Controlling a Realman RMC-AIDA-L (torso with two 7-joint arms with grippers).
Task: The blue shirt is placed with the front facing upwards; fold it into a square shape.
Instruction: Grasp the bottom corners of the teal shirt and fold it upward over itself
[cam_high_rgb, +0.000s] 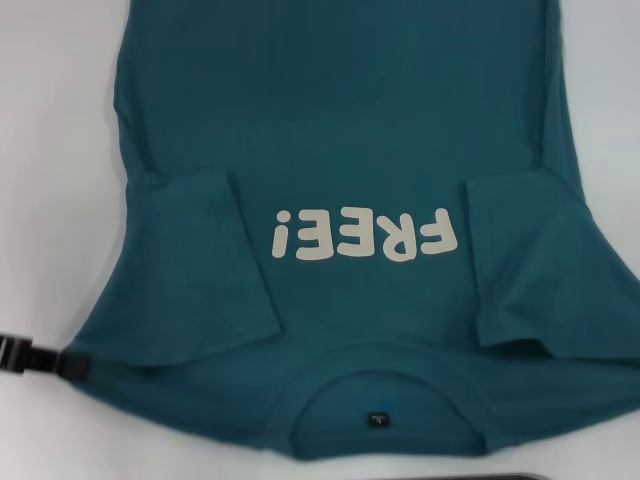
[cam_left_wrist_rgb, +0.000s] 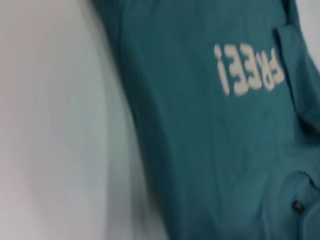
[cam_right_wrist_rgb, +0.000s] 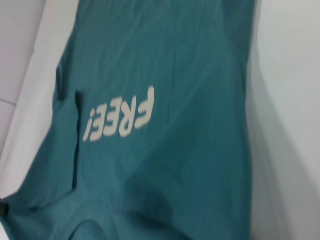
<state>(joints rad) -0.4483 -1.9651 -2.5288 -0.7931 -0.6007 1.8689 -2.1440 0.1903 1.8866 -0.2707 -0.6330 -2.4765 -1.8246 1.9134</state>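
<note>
**White counter, teal shirt spread front up**

White counter under everything, pale and plain. Spread flat across it, the blue shirt, front upward, collar nearest the robot and the body running away toward the far edge of the head view. Across the chest, pale "FREE!" lettering, upside down as seen from the head. Inside the collar, a small black label. Both short sleeves already folded inward over the chest: left sleeve lying beside the lettering on one side, right sleeve on the other, neither covering the letters.

At the shirt's left shoulder edge, low in the head view, the left gripper, a dark piece touching the cloth's border; fingers too hidden to say whether spread or pinching, so cannot tell. Right gripper outside every view. Wrist views: shirt, lettering and counter, plus the left gripper's dark tip at the edge of the right one.
</note>
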